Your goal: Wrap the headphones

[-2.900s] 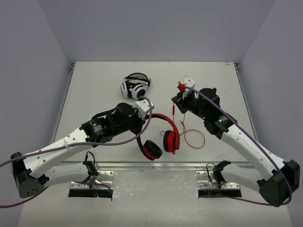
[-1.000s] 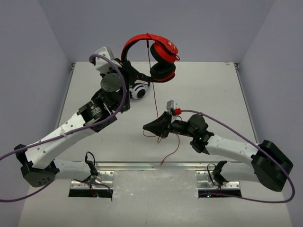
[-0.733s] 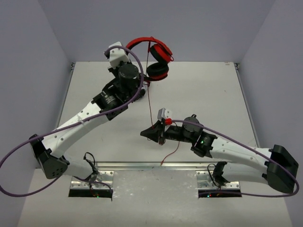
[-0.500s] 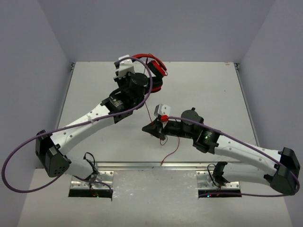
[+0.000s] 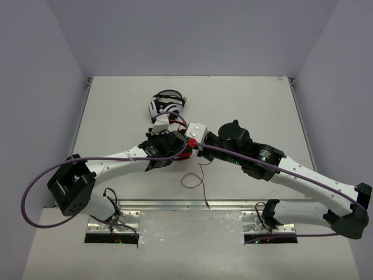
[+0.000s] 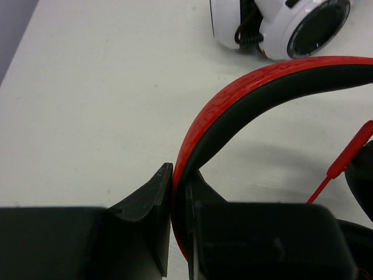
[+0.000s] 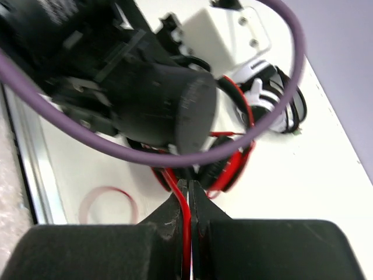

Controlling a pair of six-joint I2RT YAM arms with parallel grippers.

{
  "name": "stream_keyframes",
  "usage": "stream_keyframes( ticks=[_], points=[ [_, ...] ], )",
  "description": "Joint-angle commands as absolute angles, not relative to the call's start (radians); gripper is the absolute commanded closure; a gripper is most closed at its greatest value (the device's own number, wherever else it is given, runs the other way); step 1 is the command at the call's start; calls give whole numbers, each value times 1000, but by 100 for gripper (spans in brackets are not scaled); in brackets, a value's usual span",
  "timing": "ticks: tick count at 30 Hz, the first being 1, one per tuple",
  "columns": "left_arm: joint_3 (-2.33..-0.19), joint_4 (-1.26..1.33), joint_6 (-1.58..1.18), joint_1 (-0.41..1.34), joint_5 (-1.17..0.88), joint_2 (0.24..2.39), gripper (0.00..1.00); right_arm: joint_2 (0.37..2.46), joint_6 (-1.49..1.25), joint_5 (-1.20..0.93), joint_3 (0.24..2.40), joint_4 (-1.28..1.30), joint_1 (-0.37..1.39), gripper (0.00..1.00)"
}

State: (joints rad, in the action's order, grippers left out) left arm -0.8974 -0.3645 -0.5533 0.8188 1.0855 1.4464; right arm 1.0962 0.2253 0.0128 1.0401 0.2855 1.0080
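Big change from a second ago: the left arm (image 5: pixel 111 160) isn't holding the headphones (image 7: pixel 233 169) up in the air over the far side anymore. It's dropped right down and now lies stretched low across the table (image 5: pixel 262 99). The right arm (image 5: pixel 303 175) has swung in from the other side, so both wrists are bunched mid-table. The headphones are down there too, just in front of the white-and-black headphones (image 5: pixel 166 106), mostly hidden from above. Left gripper (image 6: pixel 178 181) is clamped on the red headband (image 6: pixel 233 96). Right gripper (image 7: pixel 187 192) is pinched tight on the cord (image 7: pixel 186 227), right by the earcups. My guess is a turn is being laid, but a slack loop (image 5: pixel 192 178) lies on the table, so it's not done yet.
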Motion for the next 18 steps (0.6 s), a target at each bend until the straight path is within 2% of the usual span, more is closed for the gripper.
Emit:
stream_keyframes(
  ticks=[1,8,15,18],
  points=[
    [-829,-256,-615,836,1037,1364,100,1085,322,149,1115,302,1012,99],
    [-681,-94,-497,865,901,1201,100,1088,364,233,1109,242,976,99],
    [-559,-26,-400,893,779,1017,100,1141,309,262,1172,187,766,99],
    [-569,-41,-379,896,713,963,100,1172,296,235,1198,177,716,99]
  ],
)
